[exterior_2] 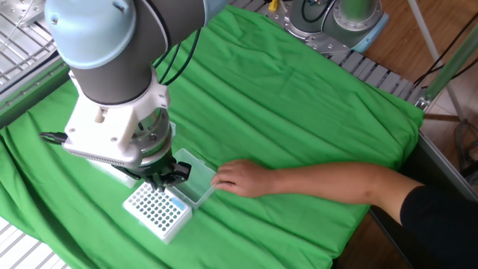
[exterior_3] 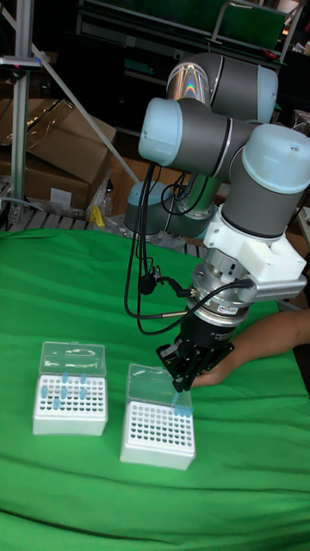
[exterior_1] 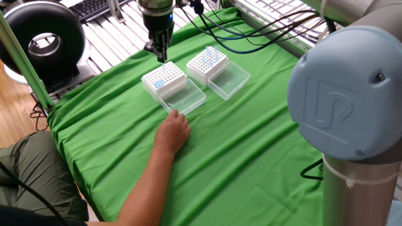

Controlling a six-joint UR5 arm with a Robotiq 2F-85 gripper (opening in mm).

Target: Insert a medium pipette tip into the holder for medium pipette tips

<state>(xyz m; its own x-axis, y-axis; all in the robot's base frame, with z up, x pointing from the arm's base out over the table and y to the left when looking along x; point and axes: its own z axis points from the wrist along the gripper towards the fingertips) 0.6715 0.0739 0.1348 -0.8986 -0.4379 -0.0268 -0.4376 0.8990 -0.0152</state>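
Note:
Two white hole-grid racks lie on the green cloth, each with its clear lid folded open. My gripper [exterior_1: 161, 54] hangs just above the far edge of the nearer rack, the holder for medium pipette tips [exterior_1: 163, 79], which carries a small patch of blue tips. The gripper [exterior_3: 183, 385] is shut on a pale blue medium pipette tip [exterior_3: 178, 399] that points down at the holder's [exterior_3: 158, 433] back right corner. In the other fixed view the gripper [exterior_2: 162, 181] sits over the holder [exterior_2: 155, 212]. The second rack [exterior_1: 206, 61] stands to the right.
A person's hand [exterior_1: 173, 131] rests on the cloth, touching the holder's open lid [exterior_1: 183, 98]; the forearm [exterior_2: 336, 183] reaches in from the table's edge. The second rack [exterior_3: 71, 403] holds several blue tips. The robot's base column [exterior_1: 352, 125] stands close at the right.

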